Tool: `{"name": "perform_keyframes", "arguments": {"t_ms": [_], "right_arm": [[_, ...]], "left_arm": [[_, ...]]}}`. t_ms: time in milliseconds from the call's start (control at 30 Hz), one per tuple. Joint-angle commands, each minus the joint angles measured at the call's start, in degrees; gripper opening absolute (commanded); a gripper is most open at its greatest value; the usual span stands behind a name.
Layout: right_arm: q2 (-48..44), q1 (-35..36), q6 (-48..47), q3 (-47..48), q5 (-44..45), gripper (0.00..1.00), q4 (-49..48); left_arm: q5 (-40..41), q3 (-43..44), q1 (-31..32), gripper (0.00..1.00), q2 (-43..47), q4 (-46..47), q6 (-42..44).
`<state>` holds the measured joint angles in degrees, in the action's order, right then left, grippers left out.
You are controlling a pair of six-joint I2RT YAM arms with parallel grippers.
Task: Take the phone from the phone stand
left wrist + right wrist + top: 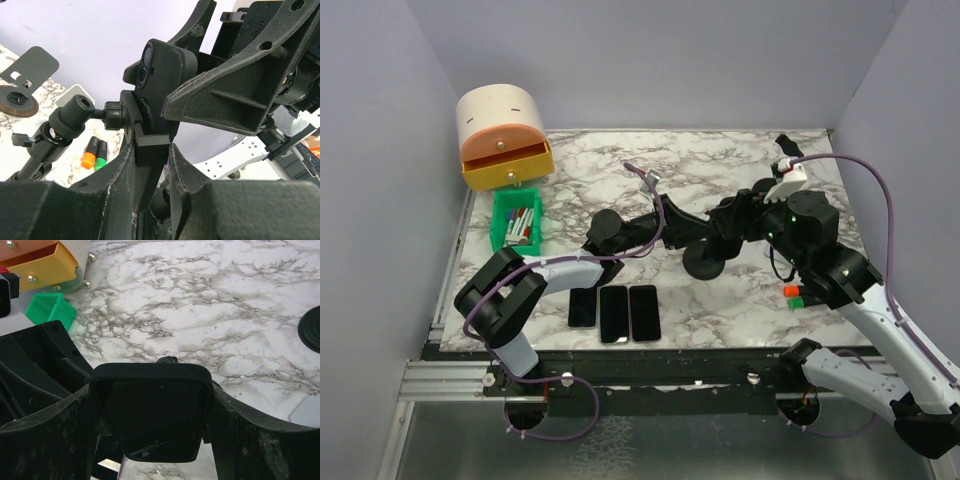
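A black phone (pixel 150 410) sits in the clamp of a black phone stand (pixel 75 112) whose round base (pixel 705 265) stands mid-table. In the left wrist view the phone's (pixel 160 75) camera end points up. My right gripper (pixel 152 405) is shut on the phone's two long edges; it also shows in the top view (pixel 722 228). My left gripper (pixel 152 150) is shut on the stand's clamp block (pixel 152 144), at the phone's side, and shows in the top view (pixel 665 222). The phone is hidden by both grippers in the top view.
Three more phones (pixel 613 312) lie flat near the front edge. A green bin (pixel 518 220) of markers and a cream box with an orange drawer (pixel 503 140) stand at back left. Orange and green markers (pixel 793 295) lie on the right. A second stand (pixel 30 70) stands at the back right.
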<state>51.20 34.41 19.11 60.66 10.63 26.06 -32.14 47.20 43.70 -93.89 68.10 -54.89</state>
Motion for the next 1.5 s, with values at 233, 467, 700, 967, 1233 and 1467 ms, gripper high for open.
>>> {"name": "perform_keyframes", "arguments": {"t_ms": [233, 467, 700, 967, 1233, 1467], "right_arm": [[-4.4, -0.9, 0.2, -3.1, -2.9, 0.00, -3.1], [-5.7, -0.9, 0.1, -3.9, -4.3, 0.00, -4.1], [-7.0, -0.9, 0.2, -4.2, -9.7, 0.00, -6.6], [-7.6, -0.9, 1.6, -3.2, -15.3, 0.00, -10.7], [-7.0, -0.9, 2.9, -0.7, -16.4, 0.00, -10.8], [-6.8, -0.9, 3.1, 3.4, -19.0, 0.00, -8.4]], "left_arm": [[-1.9, -0.8, -1.6, 0.00, -0.7, 5.9, -3.8], [-2.9, -0.2, -1.5, 0.00, -1.2, 5.6, -3.3], [-5.2, 1.2, -1.4, 0.00, -2.2, 3.6, -1.8], [-5.7, 3.2, -0.3, 0.00, -1.2, -3.4, 3.7], [-5.1, 4.8, 0.5, 0.00, -1.2, -7.9, 6.1], [-3.7, 4.9, 0.8, 0.34, 0.1, -11.2, 8.1]]}}
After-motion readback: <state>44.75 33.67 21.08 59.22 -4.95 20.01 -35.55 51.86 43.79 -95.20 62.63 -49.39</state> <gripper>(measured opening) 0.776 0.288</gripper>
